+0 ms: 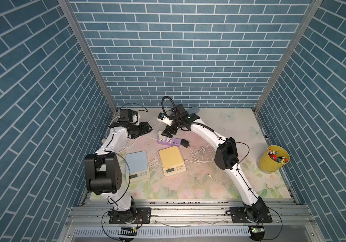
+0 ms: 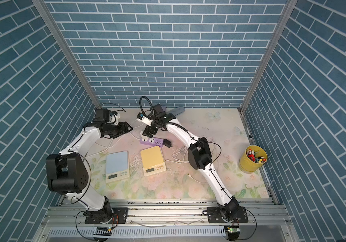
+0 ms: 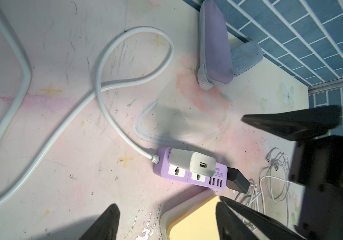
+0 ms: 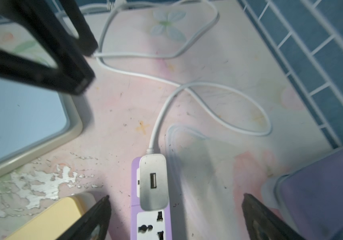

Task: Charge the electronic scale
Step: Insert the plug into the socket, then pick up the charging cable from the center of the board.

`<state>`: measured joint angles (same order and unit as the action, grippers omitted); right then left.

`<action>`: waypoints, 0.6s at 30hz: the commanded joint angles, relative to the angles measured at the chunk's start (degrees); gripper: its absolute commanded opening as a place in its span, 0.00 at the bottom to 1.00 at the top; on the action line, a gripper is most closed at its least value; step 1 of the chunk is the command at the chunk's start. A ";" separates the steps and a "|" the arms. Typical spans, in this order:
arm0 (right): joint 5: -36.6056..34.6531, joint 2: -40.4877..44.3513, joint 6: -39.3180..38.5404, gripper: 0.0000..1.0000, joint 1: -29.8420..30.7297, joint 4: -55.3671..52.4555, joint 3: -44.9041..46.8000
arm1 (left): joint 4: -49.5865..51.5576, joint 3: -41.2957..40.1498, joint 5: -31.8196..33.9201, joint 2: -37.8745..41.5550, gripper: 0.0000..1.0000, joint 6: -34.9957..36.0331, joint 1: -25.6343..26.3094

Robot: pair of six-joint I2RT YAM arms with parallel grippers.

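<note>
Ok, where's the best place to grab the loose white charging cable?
Probably the small plug end, lying flat on the mat apart from the coil. Come straight down from above, pinching across the plug's narrow sides: the rigid tip gives a firm hold, while the coil's loops overlap and could tangle.

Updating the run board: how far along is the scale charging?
Done: the white USB adapter looks seated in the purple power strip. In hand: nothing. The right gripper hangs over the adapter with jaws open; the left gripper is open and empty. Left: the white cable lies coiled on the table, joined to neither the adapter nor the yellow scale or blue scale.
</note>
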<state>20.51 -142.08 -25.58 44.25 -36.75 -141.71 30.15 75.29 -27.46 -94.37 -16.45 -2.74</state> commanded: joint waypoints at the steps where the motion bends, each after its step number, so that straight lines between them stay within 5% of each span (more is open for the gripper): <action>1: -2.49 7.86 3.31 0.99 0.03 0.45 1.36 | 1.39 -1.19 0.80 2.23 0.76 1.32 0.06; 7: -13.71 21.16 17.77 0.96 -3.94 1.70 15.66 | 1.71 -1.04 3.83 3.19 0.74 2.38 5.31; 12: -20.10 32.89 34.06 0.82 -14.35 0.20 35.08 | 1.74 2.07 9.09 0.71 0.73 4.10 15.77; 18: -19.45 43.44 41.95 0.65 -27.32 1.22 57.23 | 0.17 8.90 11.11 -7.50 0.71 5.82 27.42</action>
<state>2.09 -102.39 7.64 19.00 -33.61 -89.08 30.72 81.43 -18.35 -98.10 -12.51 21.06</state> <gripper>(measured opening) 0.665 0.720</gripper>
